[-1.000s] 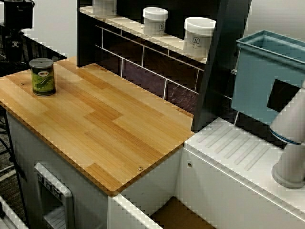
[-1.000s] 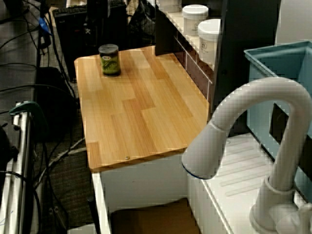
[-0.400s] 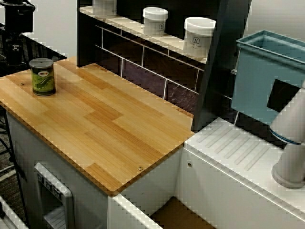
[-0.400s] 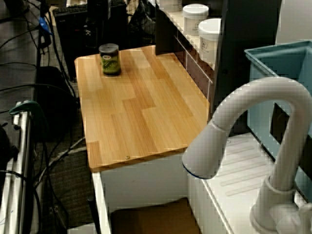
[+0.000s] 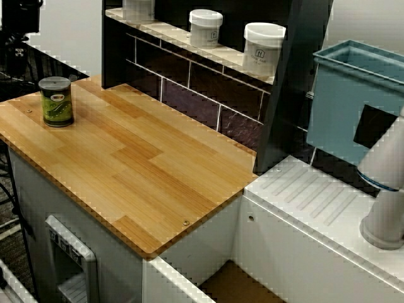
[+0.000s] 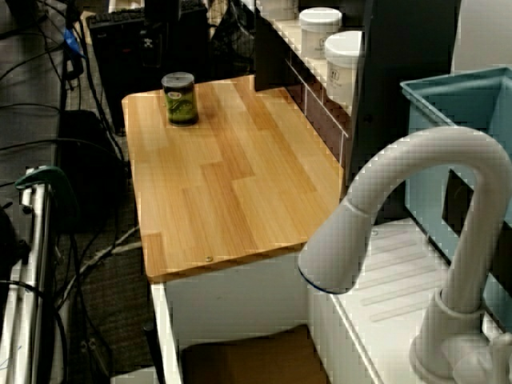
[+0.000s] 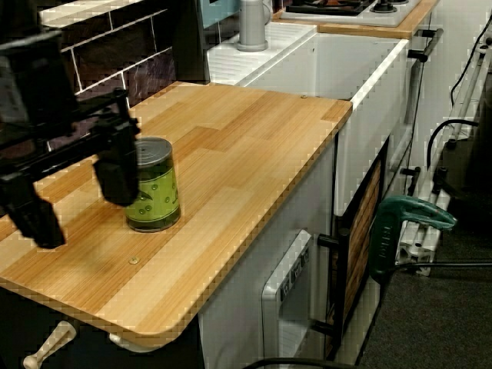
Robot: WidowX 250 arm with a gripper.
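A green can [image 7: 152, 184] with a dark lid stands upright near the far left end of the wooden counter [image 7: 246, 146]. In the view from the counter's end my black gripper [image 7: 77, 196] hangs open and holds nothing. Its right finger [image 7: 117, 173] overlaps the can's left side in the picture, and the left finger [image 7: 34, 219] is well apart from it. Whether a finger touches the can I cannot tell. In the view from the sink side the can [image 5: 56, 101] stands free, with the gripper's dark body [image 5: 19, 16] high behind it. The view over the faucet shows the can [image 6: 180, 98] too.
Three white jars [image 5: 206, 27] [image 5: 263, 48] sit on the dark shelf along the tiled back wall. A teal bin [image 5: 356, 95] and a white faucet [image 6: 416, 208] stand by the sink [image 7: 307, 54]. A green clamp [image 7: 400, 231] and cables lie beside the counter.
The gripper's dark body has shifted a little at the top left of the sink-side view. The can has stayed in place.
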